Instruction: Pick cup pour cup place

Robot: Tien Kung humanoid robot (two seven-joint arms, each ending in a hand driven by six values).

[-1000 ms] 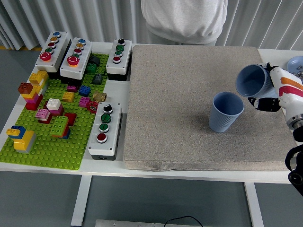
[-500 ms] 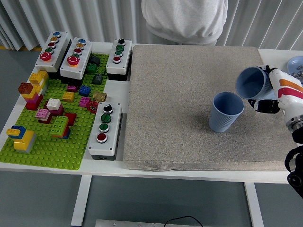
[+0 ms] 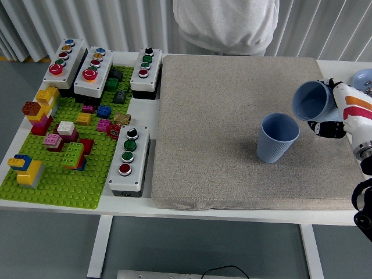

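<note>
A blue ribbed cup (image 3: 278, 138) stands upright on the grey mat (image 3: 221, 116), right of centre. My right hand (image 3: 332, 116) is shut on a second blue cup (image 3: 311, 100) and holds it tipped on its side, mouth facing left, just above and to the right of the standing cup. The two cups do not touch. I cannot see anything coming out of the tilted cup. My left hand is out of view.
A green baseplate (image 3: 58, 174) with several toy bricks lies at the left. Several button boxes (image 3: 128, 157) stand beside the mat's left edge. A blue plate (image 3: 363, 78) sits at the far right. A person (image 3: 226, 23) stands at the far side.
The held cup has shifted slightly to the right and a touch upward, staying tilted. The standing cup has not moved.
</note>
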